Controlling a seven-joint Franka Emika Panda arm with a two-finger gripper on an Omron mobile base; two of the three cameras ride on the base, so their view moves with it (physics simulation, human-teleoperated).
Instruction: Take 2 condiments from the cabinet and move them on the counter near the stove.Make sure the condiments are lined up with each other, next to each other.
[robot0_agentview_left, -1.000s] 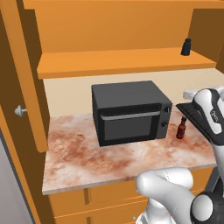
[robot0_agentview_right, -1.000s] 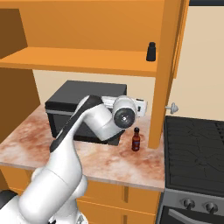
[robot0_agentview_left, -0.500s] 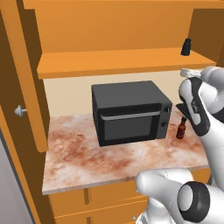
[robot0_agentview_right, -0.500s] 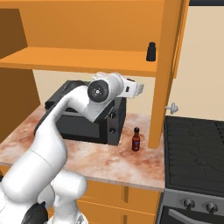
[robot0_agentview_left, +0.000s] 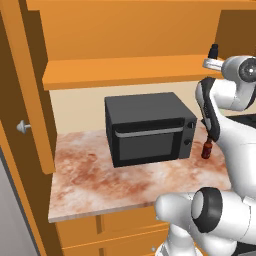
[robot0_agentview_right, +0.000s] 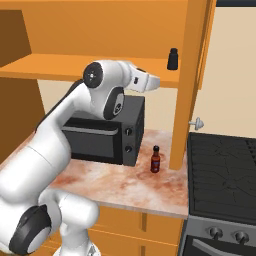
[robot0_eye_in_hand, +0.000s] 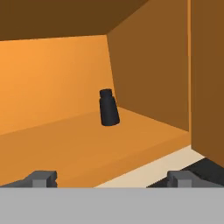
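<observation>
our two base views look forward and down from behind, left and right, sharing the microwave (robot0_agentview_left: 148, 127) and counter (robot0_agentview_right: 150, 187); our hand view faces into the cabinet (robot0_eye_in_hand: 52, 92), close.

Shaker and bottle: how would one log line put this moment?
gripper: open, facing shaker | shaker: upright on cabinet shelf | bottle: on counter near stove

A boxy black microwave (robot0_agentview_left: 150, 127) with a silver handle stands above lighter orange drawer fronts (robot0_agentview_left: 115, 230).
</observation>
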